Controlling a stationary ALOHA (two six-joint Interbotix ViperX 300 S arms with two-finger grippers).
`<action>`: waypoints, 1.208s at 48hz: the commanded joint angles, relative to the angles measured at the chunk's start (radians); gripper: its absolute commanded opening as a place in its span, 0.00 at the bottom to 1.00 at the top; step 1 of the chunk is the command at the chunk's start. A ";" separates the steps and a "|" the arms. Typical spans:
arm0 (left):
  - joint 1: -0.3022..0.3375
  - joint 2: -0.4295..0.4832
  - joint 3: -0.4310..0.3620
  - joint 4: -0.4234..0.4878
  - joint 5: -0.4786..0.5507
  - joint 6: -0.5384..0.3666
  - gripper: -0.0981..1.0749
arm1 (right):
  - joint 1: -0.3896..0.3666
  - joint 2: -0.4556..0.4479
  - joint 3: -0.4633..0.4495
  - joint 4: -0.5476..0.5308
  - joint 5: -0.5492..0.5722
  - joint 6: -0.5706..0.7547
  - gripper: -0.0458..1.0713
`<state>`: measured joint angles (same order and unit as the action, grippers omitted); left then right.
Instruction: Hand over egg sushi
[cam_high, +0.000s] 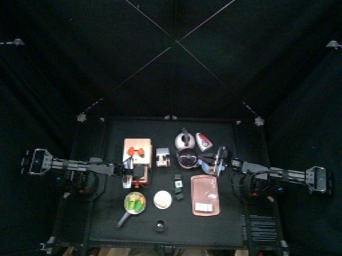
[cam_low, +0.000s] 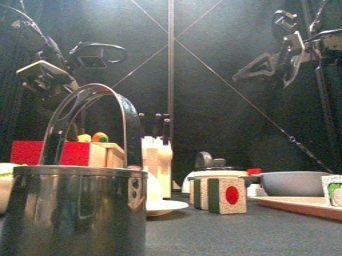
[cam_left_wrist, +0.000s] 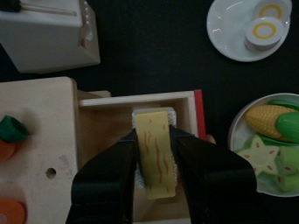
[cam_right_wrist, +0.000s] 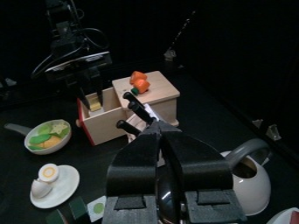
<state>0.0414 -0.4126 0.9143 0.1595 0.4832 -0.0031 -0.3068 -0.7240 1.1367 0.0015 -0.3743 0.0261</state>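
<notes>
The egg sushi (cam_left_wrist: 156, 150), a yellow egg strip on white rice, sits between my left gripper's (cam_left_wrist: 156, 140) jaws, which are shut on it. It hangs over the open compartment of a wooden box (cam_left_wrist: 111, 109) with a red edge. In the right wrist view the same sushi (cam_right_wrist: 93, 102) shows at the box's near end, under the left gripper (cam_right_wrist: 86, 86). My right gripper (cam_right_wrist: 153, 133) is shut and empty, held off the box (cam_right_wrist: 152, 101) and pointing toward it. In the top view the left gripper (cam_high: 134, 172) is left of centre and the right gripper (cam_high: 214, 160) is right of centre.
A white plate with boiled egg (cam_left_wrist: 257, 26) pieces and a frying pan of toy vegetables (cam_left_wrist: 274, 140) lie beside the box. A kettle (cam_right_wrist: 260, 175) is near the right arm. A steel pot (cam_low: 74, 205), a sushi roll block (cam_low: 225, 193) and a tray (cam_high: 203, 195) stand at the front.
</notes>
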 joint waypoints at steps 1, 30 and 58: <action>-0.003 -0.008 -0.020 0.000 -0.003 0.000 0.63 | 0.003 -0.002 -0.021 0.000 -0.009 0.002 0.05; -0.049 -0.098 -0.207 -0.209 0.008 -0.002 0.63 | 0.097 -0.020 0.034 -0.028 -0.074 0.002 0.05; -0.080 0.410 -0.643 -0.167 0.020 0.005 0.63 | 0.114 -0.110 0.089 -0.031 -0.071 0.000 0.05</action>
<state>-0.0383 -0.0583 0.3590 -0.0353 0.5016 0.0000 -0.1948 -0.8130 1.2257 -0.0291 -0.4387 0.0276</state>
